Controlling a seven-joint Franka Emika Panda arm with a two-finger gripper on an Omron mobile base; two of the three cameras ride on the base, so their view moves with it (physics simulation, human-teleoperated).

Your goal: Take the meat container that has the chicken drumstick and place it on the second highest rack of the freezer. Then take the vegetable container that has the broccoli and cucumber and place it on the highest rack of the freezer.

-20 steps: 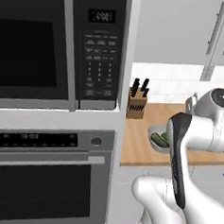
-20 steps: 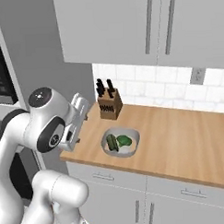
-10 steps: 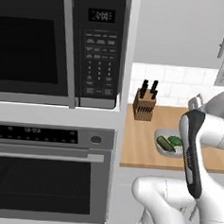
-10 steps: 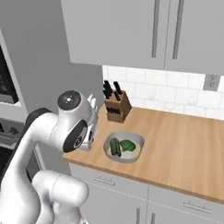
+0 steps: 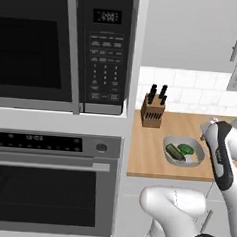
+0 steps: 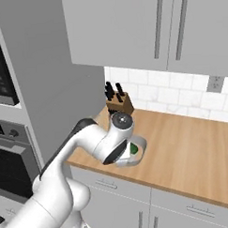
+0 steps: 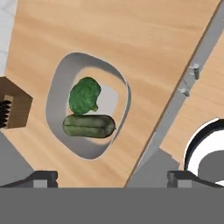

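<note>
The vegetable container (image 7: 59, 87) is a pale rounded bowl on the wooden counter, also seen in the left base view (image 5: 197, 155) and, half behind my arm, in the right base view (image 6: 141, 150). In it lie the broccoli (image 7: 85, 95) and the dark cucumber (image 7: 89, 125), side by side. My gripper (image 7: 113, 178) hangs above the counter just off the bowl, looking straight down, open and holding nothing. The meat container, the chicken drumstick and the freezer are out of view.
A wooden knife block (image 5: 153, 110) stands behind the bowl against the tiled wall. A microwave (image 5: 60, 46) and a black oven (image 5: 45, 185) fill the tall unit to the left. Wall cabinets (image 6: 145, 30) hang above, and the counter's front edge (image 7: 175, 109) runs close to the bowl.
Both base views have shifted, so the base has driven on along the counter. My arm has swung over the bowl. The gripper has stayed open.
</note>
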